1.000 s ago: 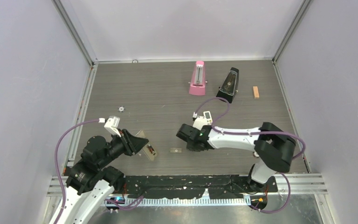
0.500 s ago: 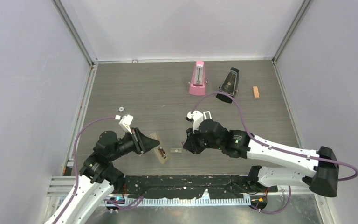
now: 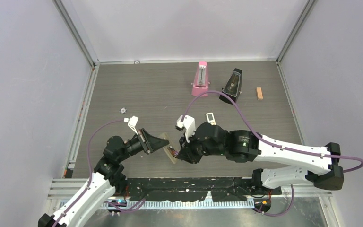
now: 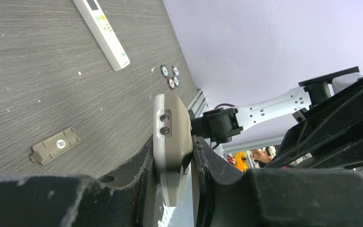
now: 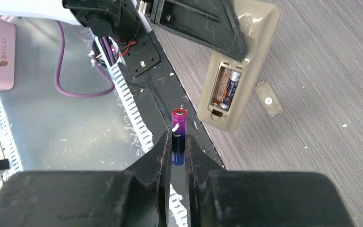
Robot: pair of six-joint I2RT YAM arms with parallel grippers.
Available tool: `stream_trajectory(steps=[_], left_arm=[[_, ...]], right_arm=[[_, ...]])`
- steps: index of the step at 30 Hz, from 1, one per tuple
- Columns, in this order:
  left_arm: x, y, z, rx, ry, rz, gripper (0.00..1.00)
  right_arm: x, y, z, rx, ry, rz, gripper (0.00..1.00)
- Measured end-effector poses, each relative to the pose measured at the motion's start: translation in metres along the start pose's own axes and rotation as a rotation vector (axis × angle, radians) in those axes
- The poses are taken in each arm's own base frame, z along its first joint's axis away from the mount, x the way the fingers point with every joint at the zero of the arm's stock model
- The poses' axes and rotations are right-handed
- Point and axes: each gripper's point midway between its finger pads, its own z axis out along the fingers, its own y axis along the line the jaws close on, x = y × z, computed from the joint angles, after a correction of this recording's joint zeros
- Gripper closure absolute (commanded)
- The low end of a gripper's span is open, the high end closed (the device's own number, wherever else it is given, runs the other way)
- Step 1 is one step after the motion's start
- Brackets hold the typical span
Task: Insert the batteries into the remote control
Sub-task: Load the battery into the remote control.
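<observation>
The remote control (image 3: 172,153) shows its grey-beige back, and my left gripper (image 3: 162,141) is shut on one end of it, holding it off the table. In the left wrist view the remote control (image 4: 171,118) stands edge-on between the jaws of the left gripper (image 4: 174,144). Its battery bay (image 5: 224,87) is open with one battery (image 5: 231,89) lying inside. My right gripper (image 5: 177,142) is shut on a purple-blue battery (image 5: 178,124), just short of the remote's open end. Seen from above, the right gripper (image 3: 182,154) sits right beside the remote.
The loose battery cover (image 5: 268,98) lies on the table by the remote. A slimmer white remote (image 3: 210,118) lies behind the right arm, with a cluster of small round caps (image 4: 170,77) near it. Pink metronome (image 3: 200,79), black metronome (image 3: 231,85) and orange block (image 3: 259,93) stand at the back.
The left gripper has carried the remote rightward toward the middle. The right arm has swung left and nearer, bringing its battery up to the remote's open end.
</observation>
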Motion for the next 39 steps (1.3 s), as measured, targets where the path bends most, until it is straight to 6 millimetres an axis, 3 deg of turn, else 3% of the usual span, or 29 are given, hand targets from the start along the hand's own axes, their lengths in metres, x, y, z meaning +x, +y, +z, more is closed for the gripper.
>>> stream_trajectory(steps=[6,14,24,39], left_arm=[[-0.009,-0.016,-0.005,0.077,-0.068,-0.002,1.00],[-0.017,-0.033,-0.013,0.138,-0.123,0.006,1.00],[-0.015,-0.030,-0.014,0.137,-0.124,-0.037,1.00],[-0.017,-0.031,-0.015,0.136,-0.138,-0.097,1.00]], right_arm=[[-0.008,0.005,0.016,0.094,0.052,-0.022,0.95],[0.004,-0.012,0.037,0.240,0.153,-0.062,0.95],[-0.013,-0.011,0.032,0.279,0.143,-0.091,0.94],[-0.005,-0.016,0.044,0.326,0.212,-0.124,0.89]])
